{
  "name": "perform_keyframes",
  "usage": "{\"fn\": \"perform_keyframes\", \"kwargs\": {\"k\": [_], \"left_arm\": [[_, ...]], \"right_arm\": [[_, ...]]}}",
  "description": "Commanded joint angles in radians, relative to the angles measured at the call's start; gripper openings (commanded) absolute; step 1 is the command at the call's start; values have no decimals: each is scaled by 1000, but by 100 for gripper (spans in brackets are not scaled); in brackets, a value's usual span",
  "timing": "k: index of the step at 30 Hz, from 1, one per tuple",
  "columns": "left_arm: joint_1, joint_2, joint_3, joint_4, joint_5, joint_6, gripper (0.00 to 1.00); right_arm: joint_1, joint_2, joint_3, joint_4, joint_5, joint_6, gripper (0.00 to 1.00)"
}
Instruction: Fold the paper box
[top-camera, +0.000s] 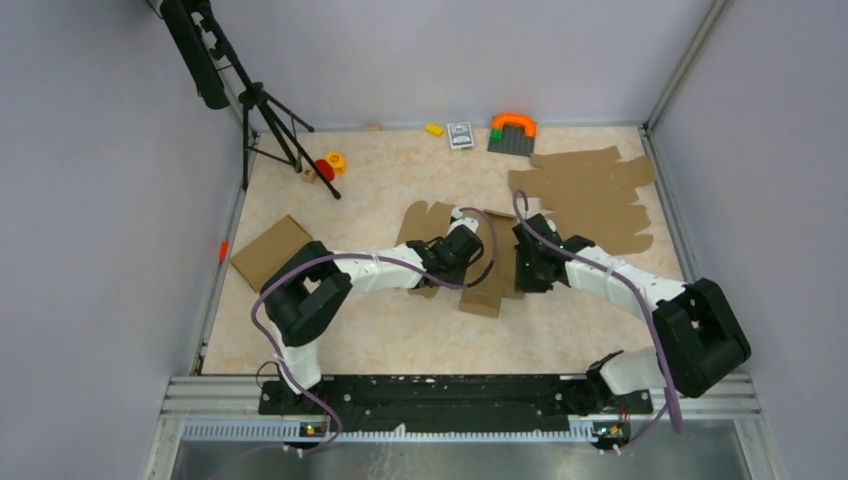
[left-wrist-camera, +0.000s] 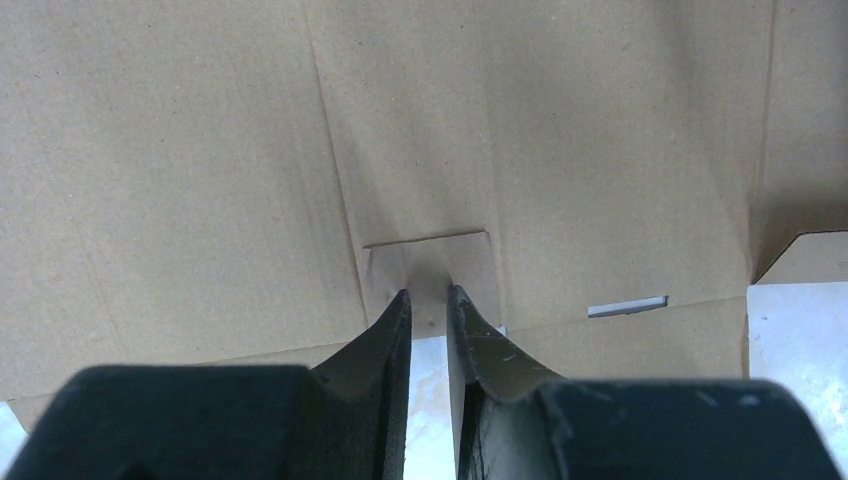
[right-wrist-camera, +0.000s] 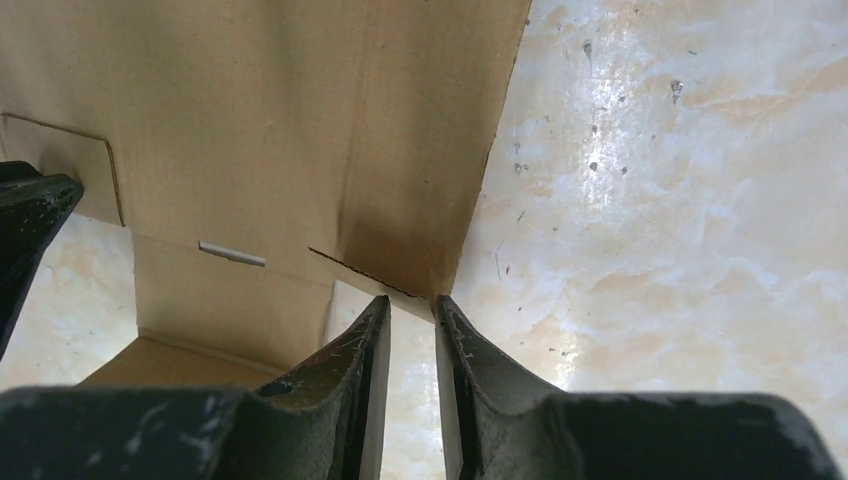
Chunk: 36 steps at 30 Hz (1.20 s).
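the left fingers (left-wrist-camera: 403, 305) stand narrowly parted, a slit of pale desk (left-wrist-camera: 428, 420) showing between them. their tips rest against a small die-cut tab (left-wrist-camera: 430, 262) on the near edge of the paper box (left-wrist-camera: 200, 180), and i see no cardboard caught in the gap. a thin slot (left-wrist-camera: 627, 306) lies just to the right of the tab.

the right fingers (right-wrist-camera: 378, 312) are also only slightly apart, with the tips at the box's lower right corner, where a thin cut edge (right-wrist-camera: 365, 275) runs down to them. nothing is visibly clamped. bare desk lies to their right, and the brown panel fills the view ahead and to the left, apparently tilted up.

from above, the box sits mid-desk between the two wrists, part of it hidden beneath them. its long axis runs roughly near to far, so it crosses the line joining the two sets of fingers. the left arm (top-camera: 370, 270) reaches it from the left and the right arm (top-camera: 610, 275) from the right. both are about equally close, each with the sheet directly ahead of its tips.

i judge that the next fold turns on this: each side can be pushed inward along a crease parallel to the long axis.

well apart are a pile of similar sheets (top-camera: 590, 200) at the far right and a folded brown box (top-camera: 270, 250) at the left.
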Motion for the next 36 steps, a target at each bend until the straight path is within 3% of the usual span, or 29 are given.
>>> {"fn": "perform_keyframes", "kwargs": {"k": [1,9,20,36], "left_arm": [[7,26,-28,-50,13,9,20],[7,24,-25,-67,17,13,20],[-9,4,-41,-109,57,2,18],[-158,-141,-167,-217,37,-144,18]], "right_arm": [[13,30,34,16,3,5,23],[13,141,9,63,54,5,23],[46,118,-17,-3,87,-51,26],[185,-117,-139,-76,-1,78,24]]}}
